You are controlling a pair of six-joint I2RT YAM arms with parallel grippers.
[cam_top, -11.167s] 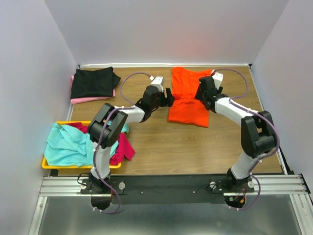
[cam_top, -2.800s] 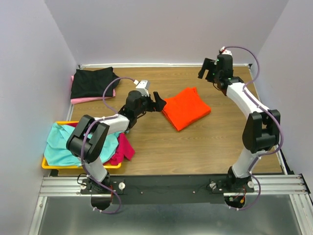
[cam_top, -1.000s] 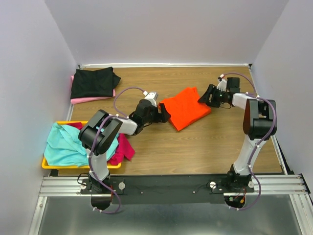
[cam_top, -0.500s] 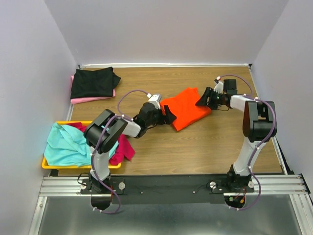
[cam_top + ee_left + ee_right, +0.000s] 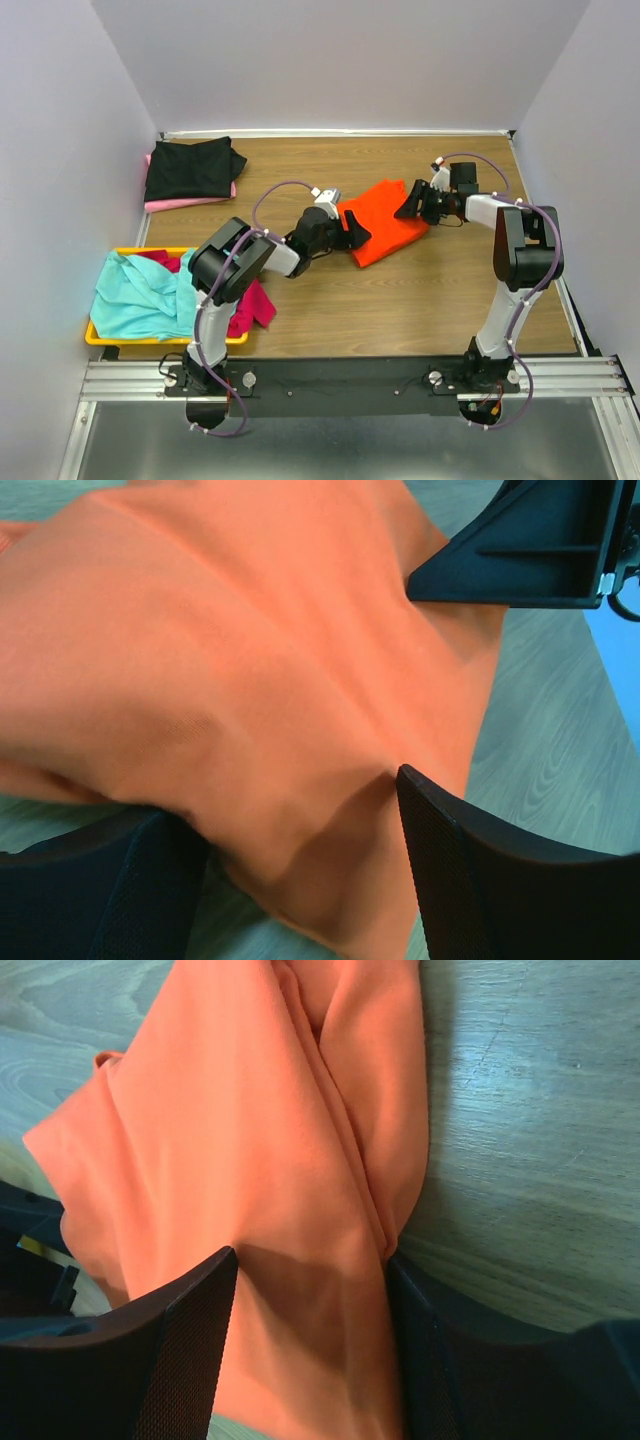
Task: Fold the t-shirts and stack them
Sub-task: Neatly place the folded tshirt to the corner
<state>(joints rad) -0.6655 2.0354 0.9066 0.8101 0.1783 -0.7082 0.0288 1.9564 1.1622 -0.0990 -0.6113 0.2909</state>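
Black cloth t-shirt (image 5: 192,166): far left, atop pale pink t-shirt (image 5: 160,204); likely the stack.
Left gripper (image 5: 352,232): jaws apart astride left edge, ready to pinch.
Folded bright orange cloth t-shirt (image 5: 385,215): mid-table, between grippers.
Right gripper (image 5: 412,207): jaws apart astride right fold.

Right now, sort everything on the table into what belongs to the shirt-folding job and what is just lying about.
Job: orange t-shirt, black t-shirt, pale pink t-shirt under it, teal t-shirt, magenta t-shirt.
Just there: yellow tray under the teal and magenta ones.
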